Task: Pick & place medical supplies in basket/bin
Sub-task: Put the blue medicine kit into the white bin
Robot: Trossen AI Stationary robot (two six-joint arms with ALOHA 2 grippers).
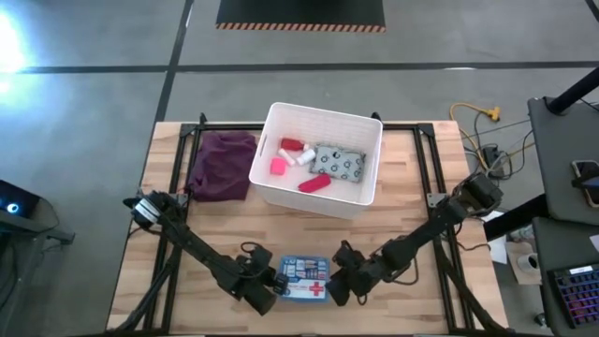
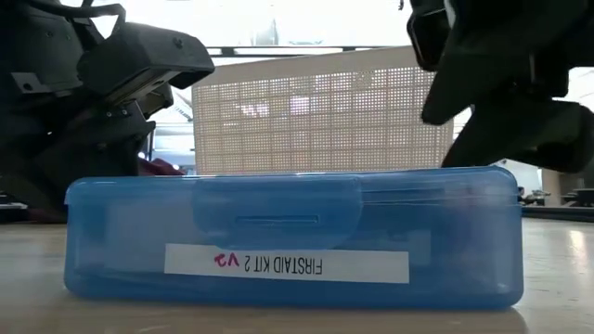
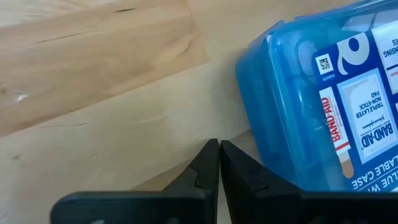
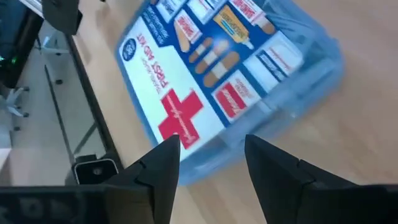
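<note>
Purple cloth (image 1: 223, 166): lies bunched on the bench (image 1: 215, 234), just beside the bin's left wall.
Left gripper (image 1: 265, 285): low over the bench's near edge, at the left end of the first-aid box; its fingers (image 3: 205, 171) are pressed together with nothing between them, tips close beside the box's corner, though the wrist view does not settle whether they touch it.
First-aid box (image 1: 303, 279): blue and white with a red cross, lying flat on the bench near its front edge, between the two grippers and well apart from the bin.
White bin (image 1: 365, 126): stands on the bench beyond the box, towards the far edge. Inside it lie a pink cube (image 1: 278, 167), a red tube (image 1: 314, 184), a grey-green patterned packet (image 1: 338, 163) and a red and white item (image 1: 295, 147) too small to name.
Right gripper (image 1: 339, 285): at the right end of the first-aid box; its fingers (image 4: 158, 168) are spread a little, tips at the box's edge, nothing pinched.
</note>
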